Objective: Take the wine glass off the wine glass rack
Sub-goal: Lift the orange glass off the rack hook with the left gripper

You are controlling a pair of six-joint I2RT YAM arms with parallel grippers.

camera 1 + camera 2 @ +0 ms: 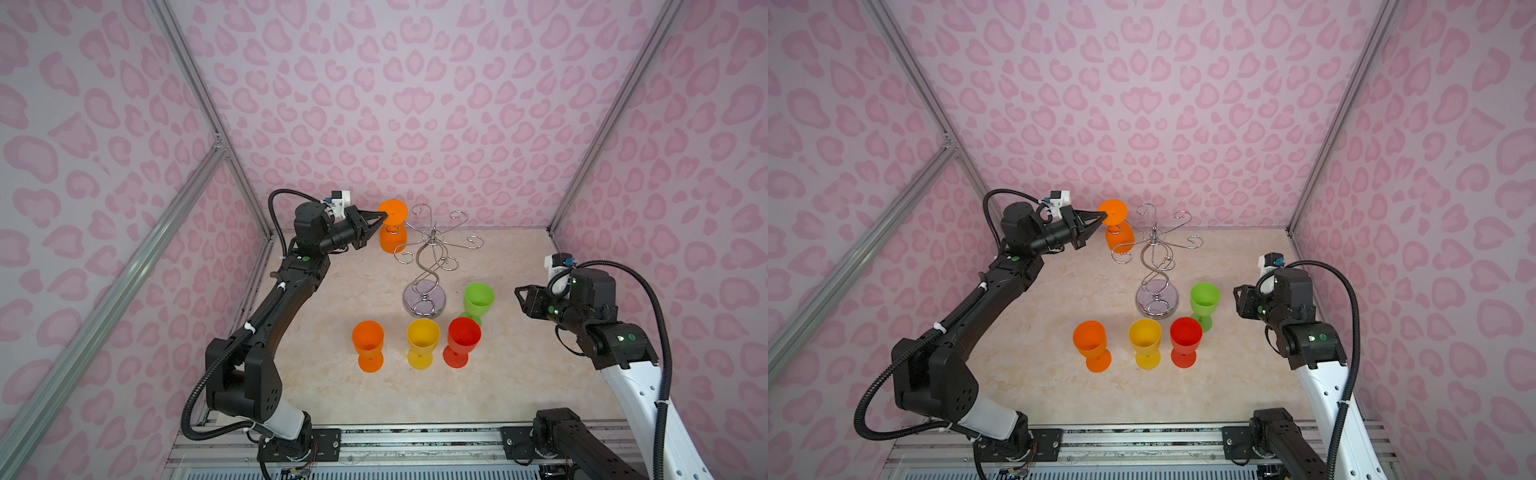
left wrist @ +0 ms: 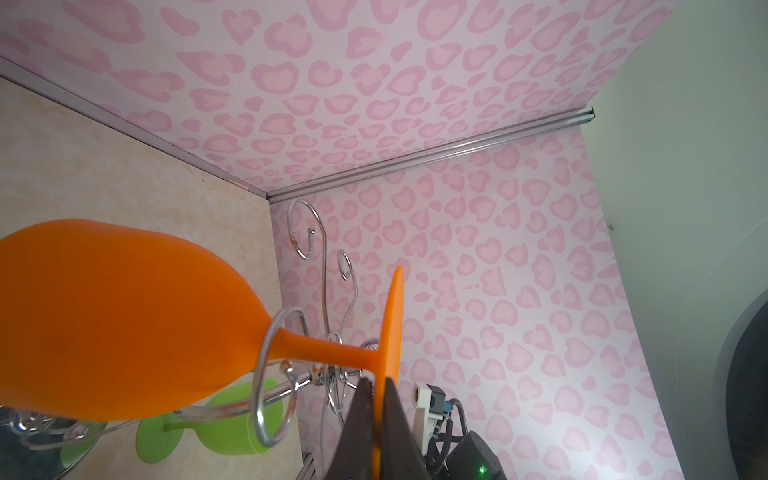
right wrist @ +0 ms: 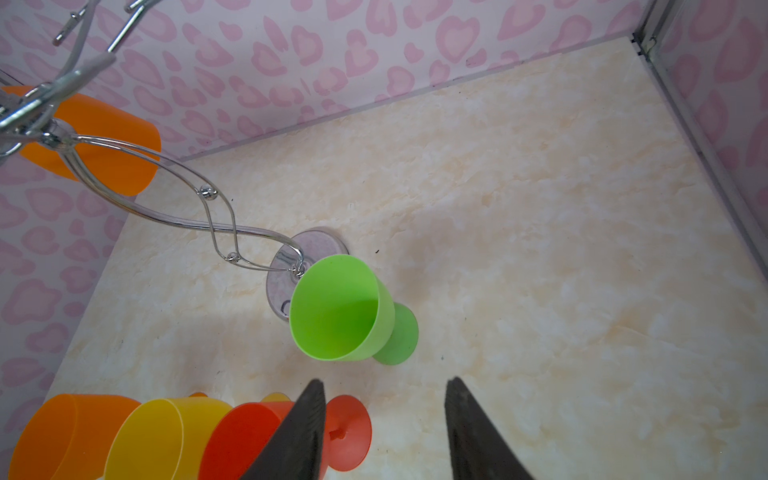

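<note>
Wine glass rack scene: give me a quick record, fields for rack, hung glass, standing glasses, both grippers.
rack: chrome wire, upright, one glass on it
hung glass: orange, upside down, stem through a rack loop
left gripper: shut on the foot of the hung glass
right gripper: open, empty
standing glasses: orange glass, yellow glass, red glass, green glass, all upright
task state: hung glass not yet off the rack

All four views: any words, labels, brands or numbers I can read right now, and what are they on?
No legible text in any view.
On the white camera housing on the right arm: a small dark marking, too blurred to read.
On the hanging orange plastic wine glass and the shiny chrome wire wine glass rack: no print visible.
</note>
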